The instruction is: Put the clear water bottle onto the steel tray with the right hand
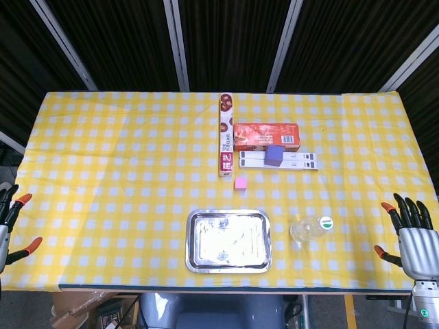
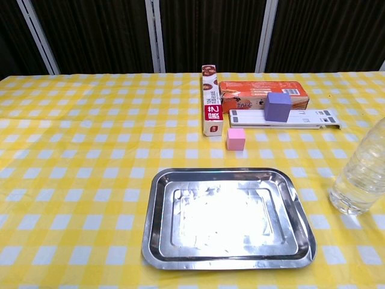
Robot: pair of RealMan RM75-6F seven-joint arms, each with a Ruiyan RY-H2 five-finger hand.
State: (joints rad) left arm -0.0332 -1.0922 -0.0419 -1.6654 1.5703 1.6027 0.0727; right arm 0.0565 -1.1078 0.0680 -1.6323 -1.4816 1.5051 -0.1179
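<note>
The clear water bottle (image 1: 310,229) (image 2: 361,173) stands on the yellow checked cloth, just right of the steel tray (image 1: 228,240) (image 2: 227,218), which has nothing on it. My right hand (image 1: 413,236) hovers at the table's right edge, well to the right of the bottle, fingers spread and holding nothing. At the far left edge my left hand (image 1: 9,223) shows only partly, fingers apart, also holding nothing. The chest view shows neither hand.
Behind the tray sit a small pink cube (image 1: 241,183) (image 2: 236,139), a long upright-printed box (image 1: 226,134), a red box (image 1: 266,136), a purple block (image 1: 274,155) on a white flat strip (image 1: 279,160). The table's front edge runs just below the tray.
</note>
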